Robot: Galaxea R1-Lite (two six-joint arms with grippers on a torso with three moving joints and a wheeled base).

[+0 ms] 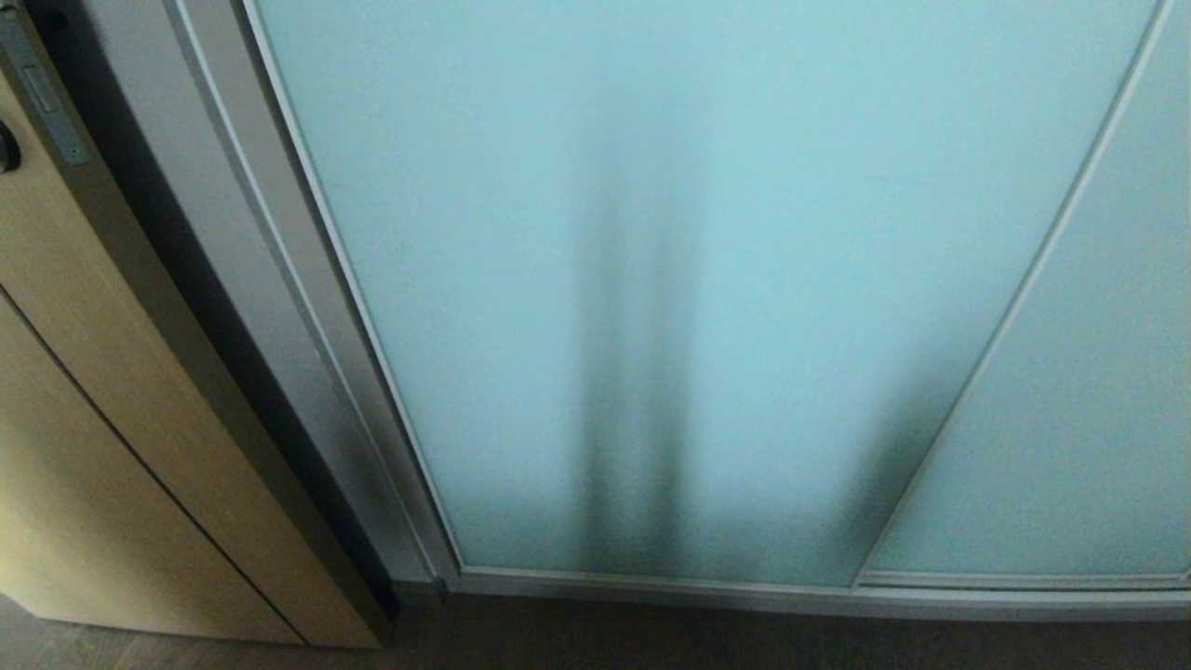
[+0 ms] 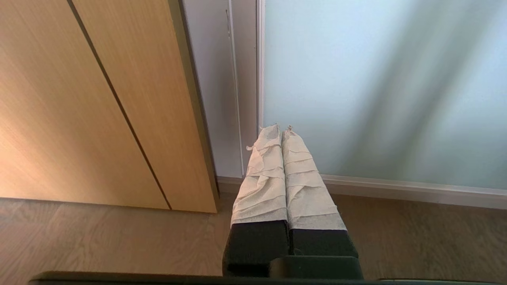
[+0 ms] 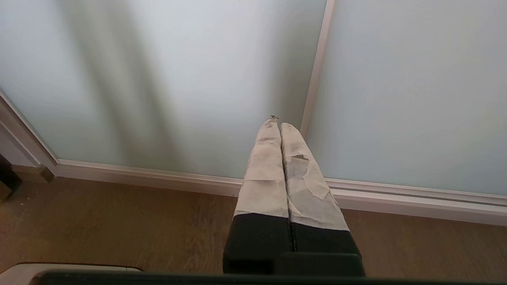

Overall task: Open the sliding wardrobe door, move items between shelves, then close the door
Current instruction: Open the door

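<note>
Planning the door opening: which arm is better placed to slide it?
Probably left: the left gripper, shut and empty, points beside the sliding wardrobe door's metal frame edge. The right gripper faces the panels' overlap.

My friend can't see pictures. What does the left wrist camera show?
The left claw, shut and empty, points at the closed frosted glass wardrobe door. A light wood door stands beside it, above the wood floor.

No readable text, label, brand, number or sign for you anywhere: none on sliding wardrobe door (image 1: 670,279), none on wood door (image 2: 79,99), none on taped gripper fingers (image 3: 269,174), none on floor (image 3: 119,221).
</note>
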